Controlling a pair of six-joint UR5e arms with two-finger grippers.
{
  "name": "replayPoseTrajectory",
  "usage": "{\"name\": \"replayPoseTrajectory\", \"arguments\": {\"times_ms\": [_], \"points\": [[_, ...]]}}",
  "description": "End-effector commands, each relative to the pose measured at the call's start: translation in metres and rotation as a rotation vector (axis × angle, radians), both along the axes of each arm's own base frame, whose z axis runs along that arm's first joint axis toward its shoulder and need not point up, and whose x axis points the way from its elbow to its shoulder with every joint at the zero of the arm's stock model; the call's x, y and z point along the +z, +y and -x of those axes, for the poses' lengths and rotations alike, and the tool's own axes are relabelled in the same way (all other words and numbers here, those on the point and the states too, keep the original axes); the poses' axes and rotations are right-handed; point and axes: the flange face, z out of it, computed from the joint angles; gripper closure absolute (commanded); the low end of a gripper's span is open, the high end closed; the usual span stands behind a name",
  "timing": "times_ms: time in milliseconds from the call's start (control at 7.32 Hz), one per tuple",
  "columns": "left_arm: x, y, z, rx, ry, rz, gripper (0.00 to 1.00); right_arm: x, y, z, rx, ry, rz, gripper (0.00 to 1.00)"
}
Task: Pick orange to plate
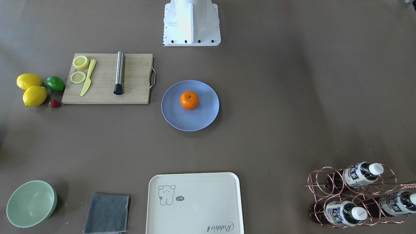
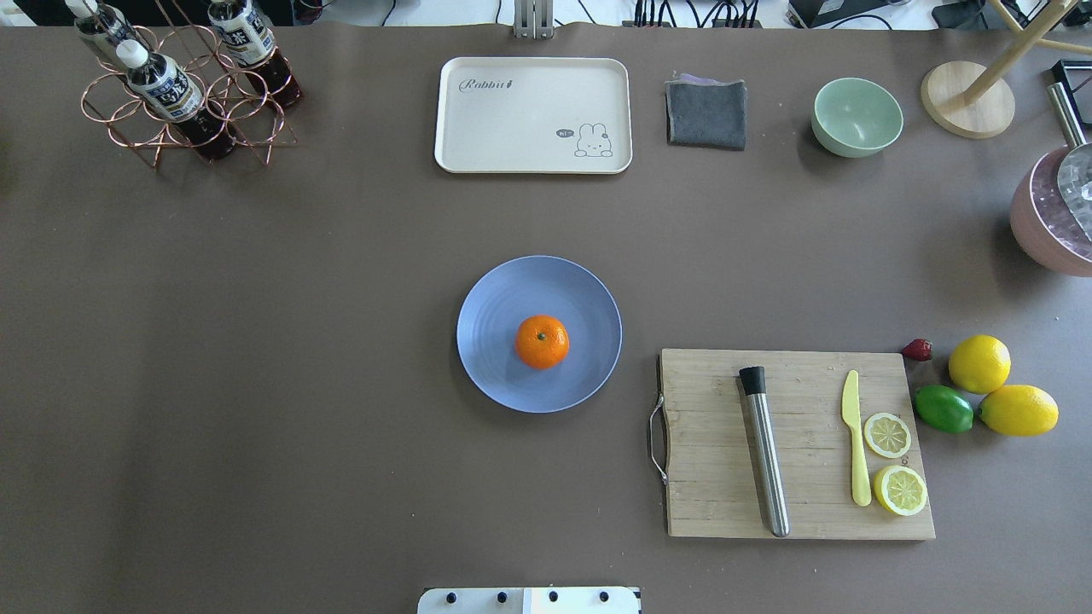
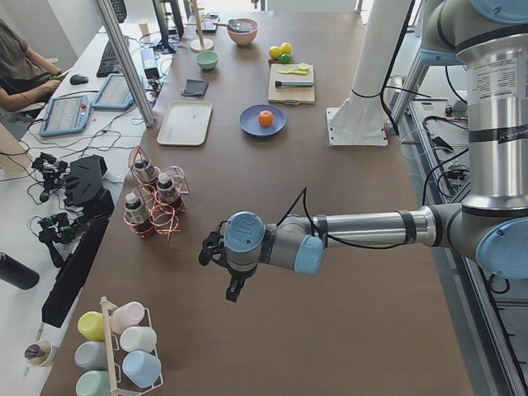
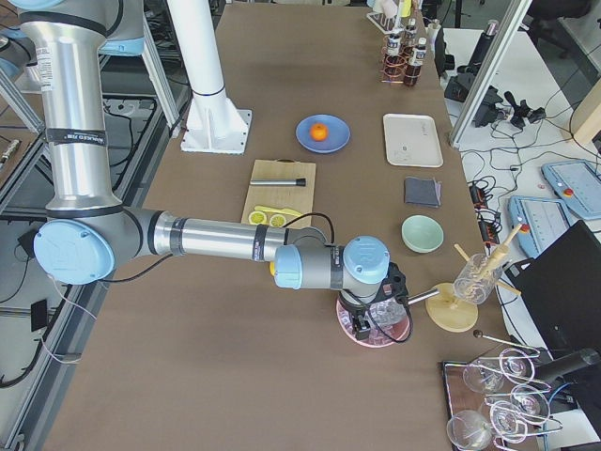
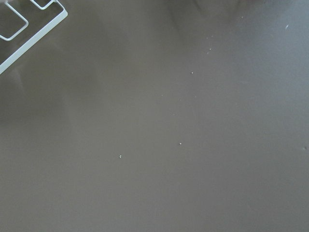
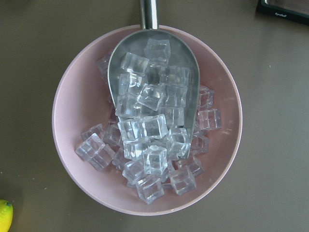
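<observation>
As orange [image 1: 189, 100] sits on plate [image 1: 202, 119], tray [image 1: 195, 208] marked "Rabbit"

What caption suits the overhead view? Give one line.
Small round bright-orange mandarin sits on the matte periwinkle-blue plate at mid-table.

orange [image 2: 542, 341]: stem up, resting on plate | plate [image 2: 495, 298]: periwinkle, mid-table

I see a matt round blue plate [image 1: 199, 121], a finely dimpled small orange [image 1: 189, 100], and a grainy rectangular wooden board [image 1: 136, 81].
</observation>
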Motion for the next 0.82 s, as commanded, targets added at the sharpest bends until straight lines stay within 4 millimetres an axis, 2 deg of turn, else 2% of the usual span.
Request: {"name": "replayPoseTrajectory", "arguments": {"times_ms": [0, 273, 410, 683], "points": [[-0.002, -0.001, 0.000, -0.024, 0.010, 0.028, 0.02, 0.006, 0.003, 0.002, -0.009, 0.041, 0.005, 0.00], [-0.011, -0.011, 0.005, -0.037, 0.033, 0.035, 0.02, 0.009, 0.002, 0.018, -0.042, 0.059, 0.007, 0.00], [-0.023, -0.030, 0.008, -0.041, 0.033, 0.086, 0.02, 0.011, 0.004, 0.019, -0.045, 0.060, 0.008, 0.00], [-0.021, -0.031, 0.010, -0.043, 0.034, 0.106, 0.02, 0.011, 0.004, 0.019, -0.049, 0.060, 0.000, 0.00]]}}
